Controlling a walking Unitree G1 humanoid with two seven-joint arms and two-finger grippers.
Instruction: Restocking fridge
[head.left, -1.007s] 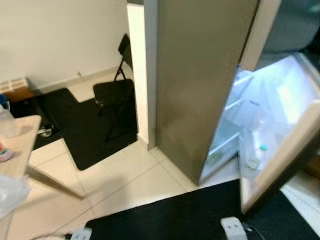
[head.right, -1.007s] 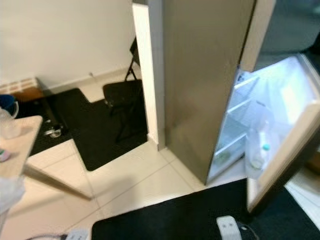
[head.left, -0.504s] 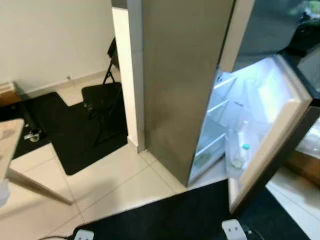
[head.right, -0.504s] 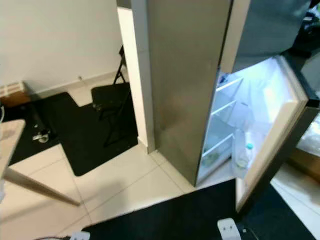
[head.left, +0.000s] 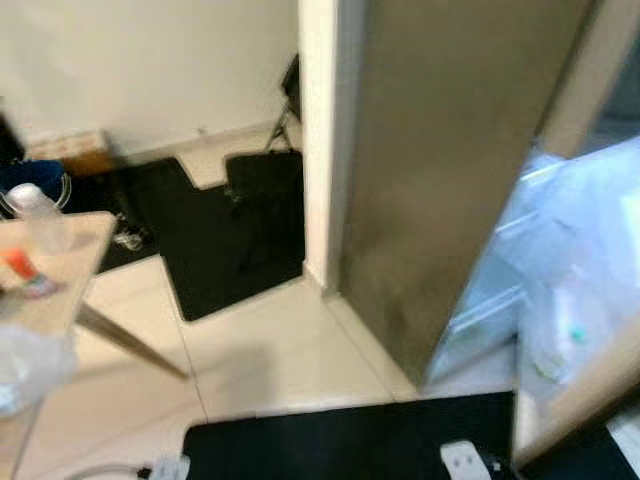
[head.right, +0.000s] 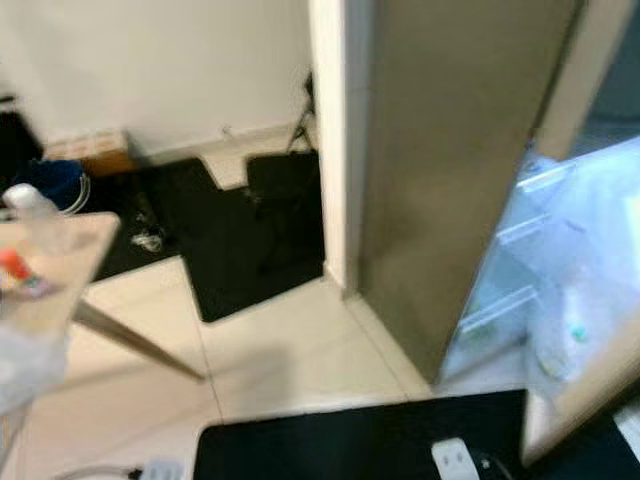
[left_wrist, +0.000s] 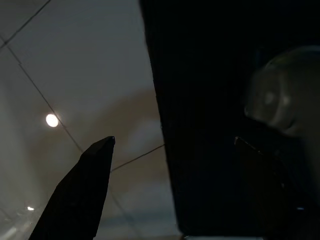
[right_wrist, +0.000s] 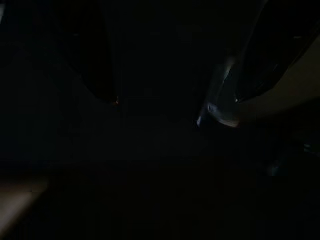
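The tall steel fridge (head.left: 450, 180) stands at the right with its door (head.left: 585, 385) swung open and the lit shelves (head.left: 545, 240) showing. A clear bottle with a green cap (head.left: 572, 335) sits in the door rack. At the left, a wooden table (head.left: 55, 295) carries a clear bottle (head.left: 40, 212), a small red-topped item (head.left: 22, 268) and a crumpled plastic bag (head.left: 25, 365). In the left wrist view my left gripper (left_wrist: 172, 145) hangs open over floor tiles and the black mat edge. The right gripper (right_wrist: 175, 100) is open in deep shade, holding nothing.
A black mat (head.left: 340, 445) lies on the tiled floor right in front. A folding chair (head.left: 265, 190) stands on another dark mat (head.left: 200, 250) beside a white wall corner (head.left: 318, 130). A white part of my own arm shows by the mat. Pale tiles run between table and fridge.
The whole picture has swung: the camera turned left, bringing the table and its items back into view and pushing the fridge to the right edge. The picture is blurred.
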